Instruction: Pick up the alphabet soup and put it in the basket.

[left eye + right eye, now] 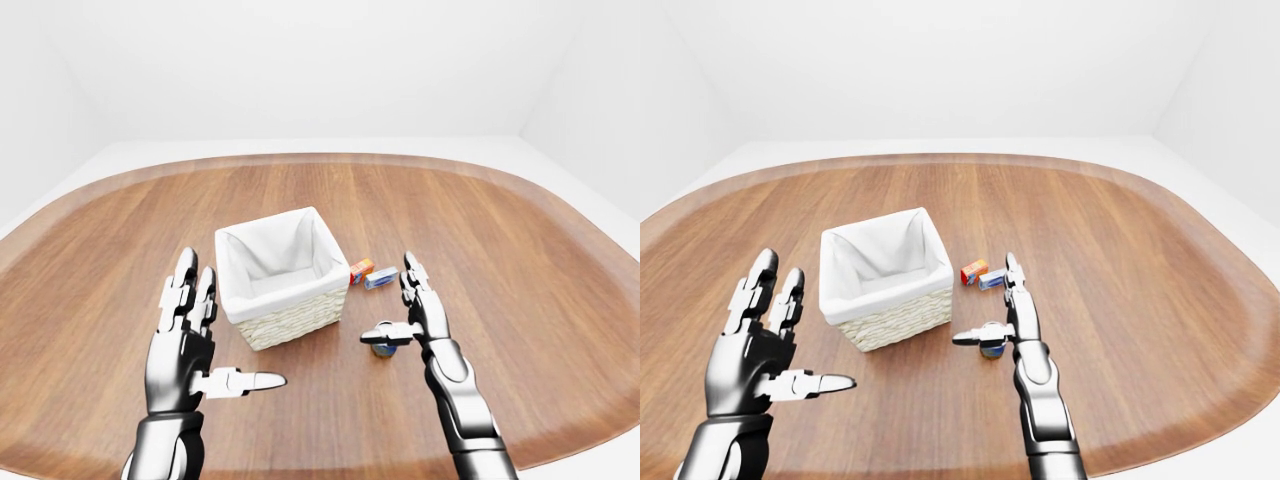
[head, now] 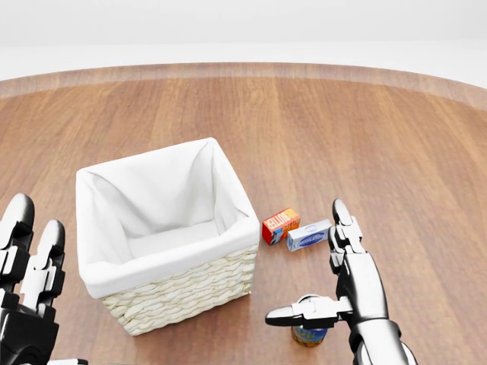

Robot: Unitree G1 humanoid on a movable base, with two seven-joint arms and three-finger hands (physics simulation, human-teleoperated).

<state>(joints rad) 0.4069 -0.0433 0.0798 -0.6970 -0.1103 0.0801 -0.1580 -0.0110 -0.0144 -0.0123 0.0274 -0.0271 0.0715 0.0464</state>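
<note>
The alphabet soup can (image 2: pixel 309 333) stands upright on the wooden table, low in the head view, partly hidden behind my right thumb. My right hand (image 2: pixel 323 277) is open above it, thumb across the can's top, fingers raised to its right, not closed on it. The wicker basket (image 2: pixel 175 293) with a white cloth liner stands to the can's left and holds nothing visible. My left hand (image 1: pixel 212 335) is open and empty, left of the basket in the left-eye view.
A small red box (image 2: pixel 280 225) and a blue-white box (image 2: pixel 308 235) lie side by side between the basket and my right fingers. The round wooden table's edge (image 1: pixel 560 450) curves around in the left-eye view, with a white floor beyond.
</note>
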